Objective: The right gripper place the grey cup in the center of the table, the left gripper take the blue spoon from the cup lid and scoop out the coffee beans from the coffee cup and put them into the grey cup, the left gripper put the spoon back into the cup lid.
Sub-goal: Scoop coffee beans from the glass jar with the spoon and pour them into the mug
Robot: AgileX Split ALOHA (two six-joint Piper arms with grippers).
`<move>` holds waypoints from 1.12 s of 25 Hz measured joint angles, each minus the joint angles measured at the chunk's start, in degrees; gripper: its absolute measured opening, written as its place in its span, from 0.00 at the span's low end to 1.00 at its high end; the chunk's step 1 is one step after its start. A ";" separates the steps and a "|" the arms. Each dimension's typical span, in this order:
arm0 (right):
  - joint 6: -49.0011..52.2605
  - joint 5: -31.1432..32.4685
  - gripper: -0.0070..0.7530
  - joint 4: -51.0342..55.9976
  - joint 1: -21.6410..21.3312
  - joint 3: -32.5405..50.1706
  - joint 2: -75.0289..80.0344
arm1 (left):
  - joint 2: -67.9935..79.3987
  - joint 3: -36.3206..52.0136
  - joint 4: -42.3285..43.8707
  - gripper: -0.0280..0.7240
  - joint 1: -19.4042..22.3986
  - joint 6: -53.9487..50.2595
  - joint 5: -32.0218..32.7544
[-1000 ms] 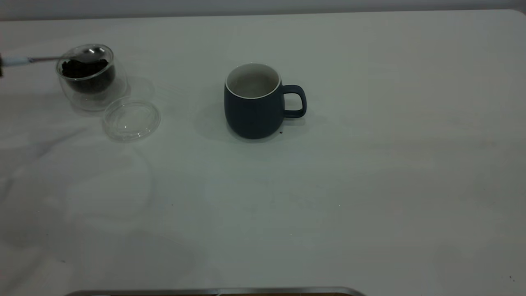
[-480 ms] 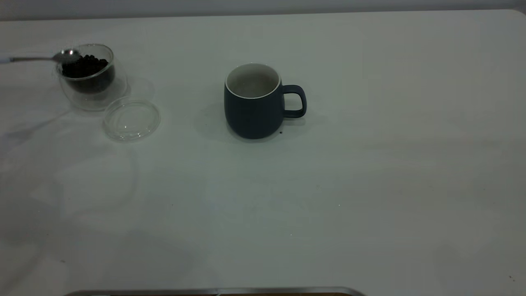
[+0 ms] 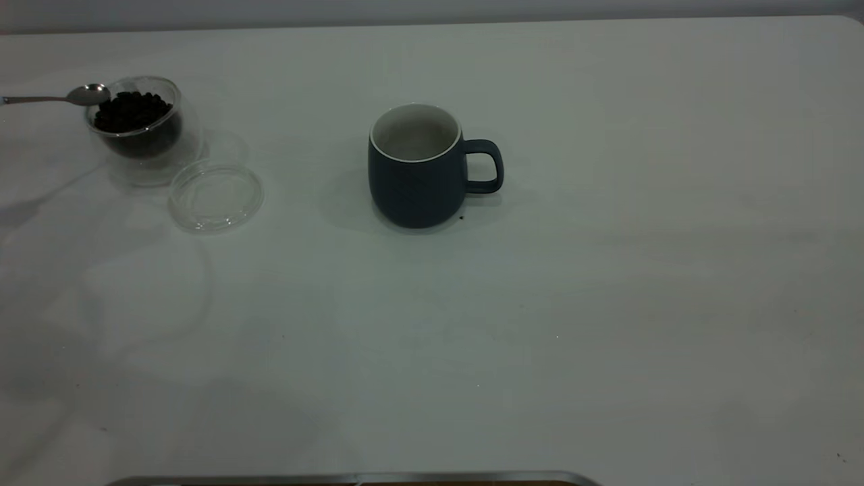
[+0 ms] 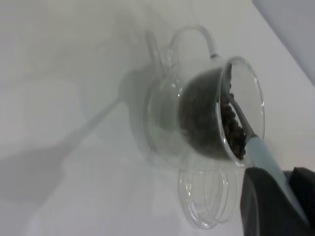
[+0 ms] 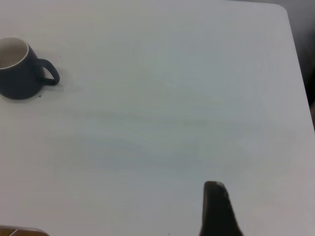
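A plain white table [image 3: 607, 304]. The grey cup [image 3: 415, 169] stands near its middle, looking empty. At the far left, the coffee cup [image 3: 142, 128] holds beans [image 3: 131, 111], its lid [image 3: 216, 196] just beside it. The left gripper [image 4: 273, 206] clamps the spoon [image 4: 261, 152], whose bowl [image 3: 88, 94] sits at the cup's rim, seemingly without beans. Scooping is in hand; next, dip and lift level. The right gripper [image 5: 219, 211] is parked well away, open and empty.

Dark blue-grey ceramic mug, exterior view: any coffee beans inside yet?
No, the dark blue-grey ceramic mug shows only a bare whitish interior.

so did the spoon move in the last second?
Yes. The spoon has slid left: its bowl, earlier over the beans, is now at the glass cup's left rim. The lid stayed put.
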 joint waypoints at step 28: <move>0.00 0.00 0.67 0.00 0.00 0.00 -0.06 | 0.00 0.00 -1.54 0.22 -8.98 -0.67 -9.43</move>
